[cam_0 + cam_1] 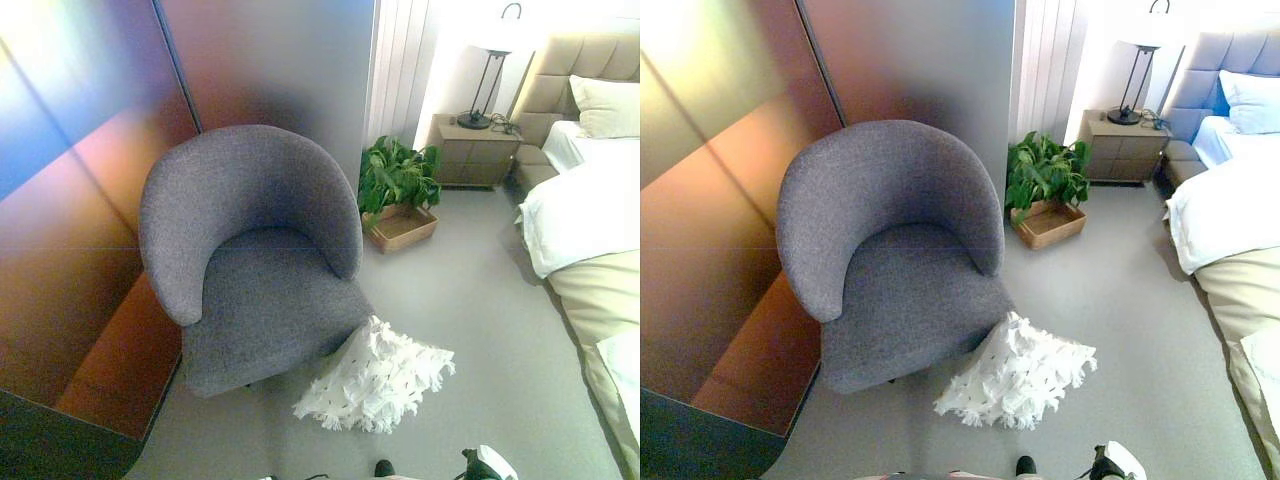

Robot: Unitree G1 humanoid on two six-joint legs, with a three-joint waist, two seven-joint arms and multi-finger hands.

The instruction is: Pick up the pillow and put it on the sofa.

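A white, feathery pillow (375, 380) lies on the grey carpet, its top corner leaning against the front right of the sofa. The sofa (250, 250) is a grey fabric tub armchair with nothing on its seat, standing close to a dark glossy wall. Only a small white and black part of my right hand (468, 460) shows at the bottom edge, below and to the right of the pillow and apart from it. My left hand is out of sight.
A potted green plant (398, 178) in a shallow wooden tray (405, 230) stands just to the right of the sofa. A bed with white covers (580, 215) fills the right side. A nightstand (478, 152) with a lamp (492, 70) is at the back.
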